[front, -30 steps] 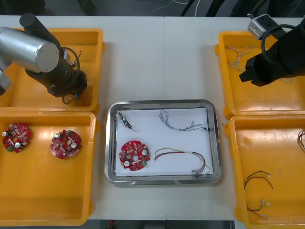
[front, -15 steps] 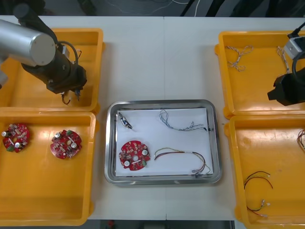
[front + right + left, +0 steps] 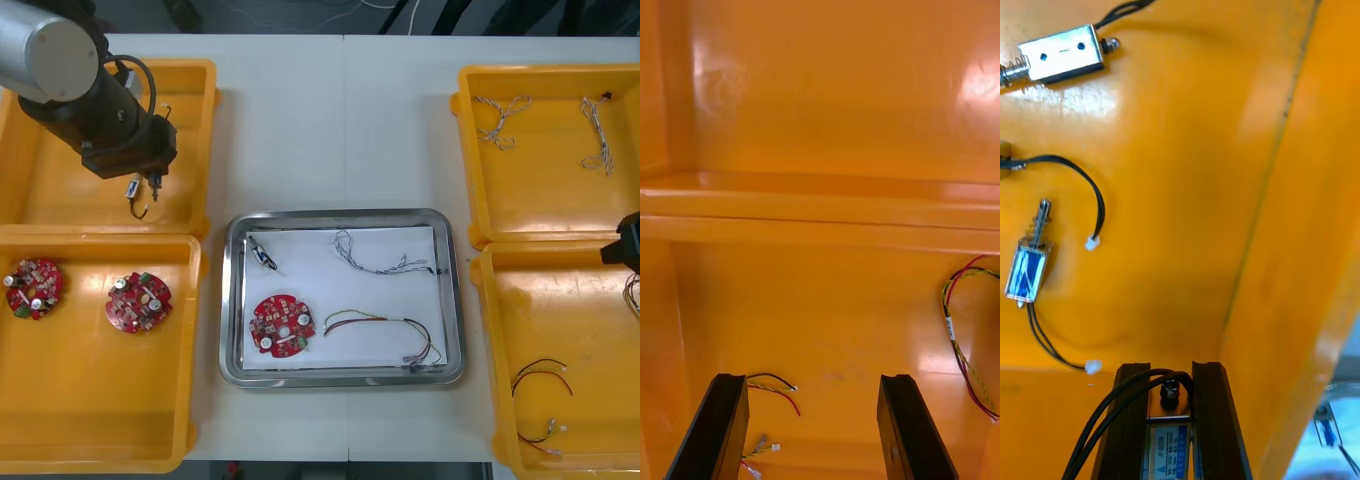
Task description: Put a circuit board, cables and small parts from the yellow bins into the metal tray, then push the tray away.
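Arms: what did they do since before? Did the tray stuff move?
The right gripper, open, drew back from the far right bin to over the near right bin. The left gripper, shut on a small metal part, lifted a little over the far left bin. The metal tray and its contents stayed put.

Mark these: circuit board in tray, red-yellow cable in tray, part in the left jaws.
circuit board (image 3: 272, 322): front view, red face.
red and yellow cable (image 3: 380, 319): front view, middle of its run.
small metal part (image 3: 1169, 439): left wrist view, labelled body between the jaws.
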Robot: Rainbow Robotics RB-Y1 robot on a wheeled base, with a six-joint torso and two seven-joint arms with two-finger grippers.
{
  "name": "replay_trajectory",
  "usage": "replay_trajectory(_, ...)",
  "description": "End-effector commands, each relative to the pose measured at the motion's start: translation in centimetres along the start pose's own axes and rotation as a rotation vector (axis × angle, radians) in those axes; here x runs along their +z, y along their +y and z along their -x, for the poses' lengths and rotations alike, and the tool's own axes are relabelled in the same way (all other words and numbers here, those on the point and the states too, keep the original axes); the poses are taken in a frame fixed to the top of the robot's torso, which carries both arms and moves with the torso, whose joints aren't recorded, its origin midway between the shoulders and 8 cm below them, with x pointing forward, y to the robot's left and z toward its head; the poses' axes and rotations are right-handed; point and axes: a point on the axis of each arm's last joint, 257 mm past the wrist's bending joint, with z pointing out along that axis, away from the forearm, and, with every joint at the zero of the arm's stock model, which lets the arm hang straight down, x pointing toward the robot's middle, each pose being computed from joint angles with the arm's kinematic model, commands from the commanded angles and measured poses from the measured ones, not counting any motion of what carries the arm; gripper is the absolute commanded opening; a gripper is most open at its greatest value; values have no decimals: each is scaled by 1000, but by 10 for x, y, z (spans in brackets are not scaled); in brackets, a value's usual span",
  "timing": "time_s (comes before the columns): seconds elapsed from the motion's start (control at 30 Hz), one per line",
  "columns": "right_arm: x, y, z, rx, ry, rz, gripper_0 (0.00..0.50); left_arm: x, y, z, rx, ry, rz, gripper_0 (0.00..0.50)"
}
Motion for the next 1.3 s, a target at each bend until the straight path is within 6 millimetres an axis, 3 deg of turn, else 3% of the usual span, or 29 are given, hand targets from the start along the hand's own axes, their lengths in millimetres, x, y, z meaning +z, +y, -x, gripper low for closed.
replay_trajectory(0.03, -12, -27, -6, 19, -11, -75, 500, -42, 4, 15, -42, -59, 26, 0)
replay_trajectory(0.37, -7, -37, -6, 55, -18, -93, 500, -72, -39, -11, -54, -87, 22, 0)
replay_trajectory(0.67, -4, -39, 0, 65, -37, -78, 500, -76, -83, -38, -55, -114, 32, 0)
replay_trajectory(0.93, -4, -42, 3, 78, -53, -86, 500, -63, -143, -60, -41, -147, -16, 0)
replay_trajectory(1.3, 3, -48, 1, 108, -46, -80, 500, -35, -185, -110, -19, -108, 4, 0)
